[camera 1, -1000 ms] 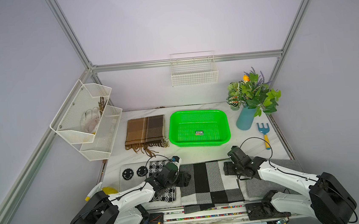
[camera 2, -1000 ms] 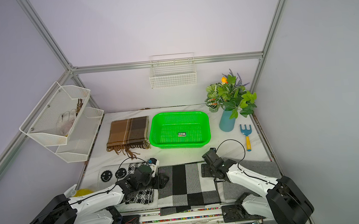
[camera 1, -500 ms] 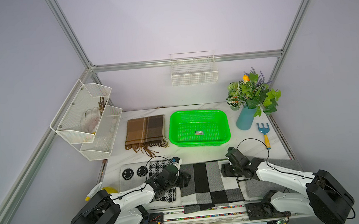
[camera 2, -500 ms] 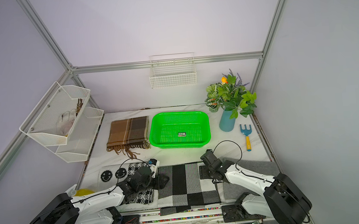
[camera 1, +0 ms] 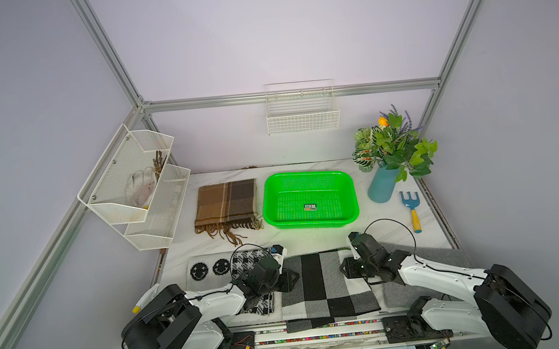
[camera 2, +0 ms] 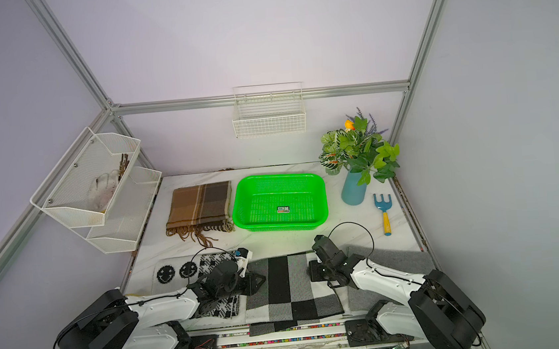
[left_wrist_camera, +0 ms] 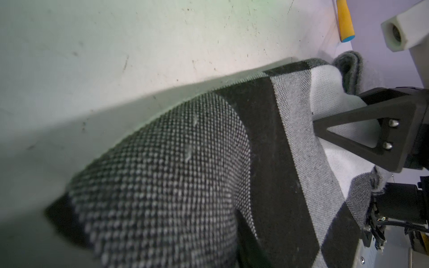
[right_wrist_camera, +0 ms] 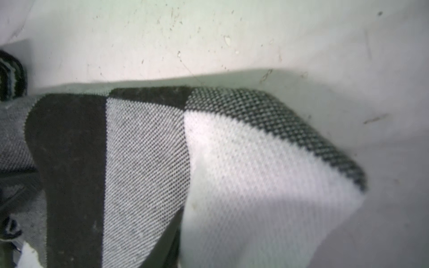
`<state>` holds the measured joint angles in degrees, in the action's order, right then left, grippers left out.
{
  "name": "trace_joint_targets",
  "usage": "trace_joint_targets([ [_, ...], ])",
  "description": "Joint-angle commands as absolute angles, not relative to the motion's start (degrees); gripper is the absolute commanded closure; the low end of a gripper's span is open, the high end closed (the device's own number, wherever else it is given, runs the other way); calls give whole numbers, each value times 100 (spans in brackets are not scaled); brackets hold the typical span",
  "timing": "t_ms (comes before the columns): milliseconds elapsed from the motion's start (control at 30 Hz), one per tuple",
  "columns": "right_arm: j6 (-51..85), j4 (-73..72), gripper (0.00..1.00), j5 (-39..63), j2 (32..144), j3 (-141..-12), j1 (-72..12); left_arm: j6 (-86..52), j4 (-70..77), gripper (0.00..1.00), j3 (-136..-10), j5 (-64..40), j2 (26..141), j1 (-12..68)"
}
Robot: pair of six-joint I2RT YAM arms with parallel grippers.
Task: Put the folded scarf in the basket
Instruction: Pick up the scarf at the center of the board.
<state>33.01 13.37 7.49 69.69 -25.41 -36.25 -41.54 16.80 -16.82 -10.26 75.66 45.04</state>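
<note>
My left claw and right claw each pinch a side edge of the folded scarf, which lies on the near part of the desk with its far edge raised a little, just in front of the green basket and not touching it.

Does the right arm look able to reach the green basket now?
Probably yes: only bare table lies between the right gripper and the basket; vase and rake stand aside.
</note>
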Motion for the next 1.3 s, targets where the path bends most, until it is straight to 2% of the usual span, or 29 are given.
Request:
trace_joint_targets([
  [0, 3261, 1094, 68, 999, 7155, -2375, -3699, -4212, 1334, 75, -1606, -1316, 7844, 4567],
  [100, 3226, 1046, 72, 1006, 7147, -2356, -3695, -4228, 1410, 85, -1550, -1323, 7866, 4570],
  [200, 3206, 1022, 79, 962, 7061, -2351, -3700, -4221, 1479, 100, -1559, -1375, 7944, 4568],
  [333, 3190, 907, 100, 1052, 6853, -2405, -3700, -4184, 1506, 100, -1697, -1383, 7890, 4570],
  [533, 3057, 1569, 100, 1034, 6235, -3083, -3717, -4056, 690, 100, -2428, -1406, 7195, 4570],
  [733, 2837, 2334, 100, 913, 5829, -3856, -3743, -3940, -253, 100, -3268, -1009, 6452, 4560],
  [1033, 2650, 2568, 100, 947, 5804, -4602, -3741, -3933, -647, 100, -4139, -808, 6193, 4540],
  [1267, 2470, 2829, 100, 568, 5795, -5426, -3739, -3625, -1158, 100, -5050, -318, 6194, 4426],
])
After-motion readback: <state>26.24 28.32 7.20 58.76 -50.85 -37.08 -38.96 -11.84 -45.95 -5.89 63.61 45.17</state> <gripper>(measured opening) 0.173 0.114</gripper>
